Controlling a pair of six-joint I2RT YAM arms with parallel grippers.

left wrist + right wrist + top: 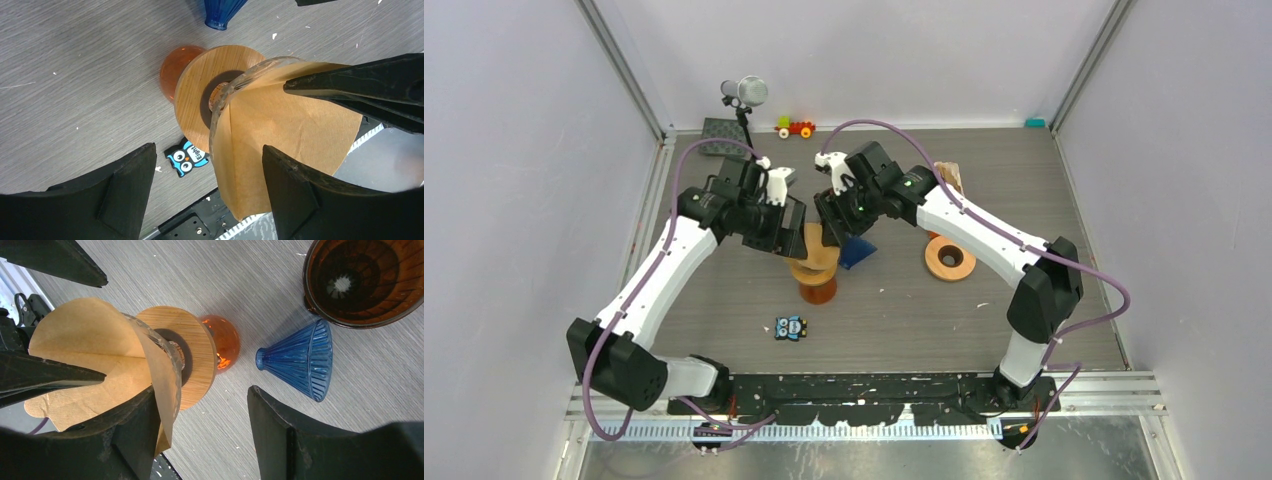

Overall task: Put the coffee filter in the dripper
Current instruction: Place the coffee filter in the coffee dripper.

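The coffee filter [285, 130] has its point down in the clear cone of the dripper [195, 95]. The dripper sits by its wooden collar on an orange glass base [172, 67] in the middle of the bench [75, 75]. Much of the brown paper stands out above the cone's rim, creased and folded rather than opened round, so I judge the seating step to be in hand and not finished. The left hand [207, 147] is spread wide, and one of its fingers lies across the paper without pinching it. The right hand [202, 390] is wide too. Its near finger rests against the filter's edge at the cone's rim, and its other finger is well clear, toward the blue cone [300, 360] and the amber dripper [360, 280]. Neither hand seems to grip anything. The next move probably calls for a soft push downward and outward, to lay the paper against the cone's wall. The fingers should then lift straight up, so that the light filter is not dragged out or the dripper tipped on its narrow base. The owl sticker [186, 159] lies just beside the base and plays no part.
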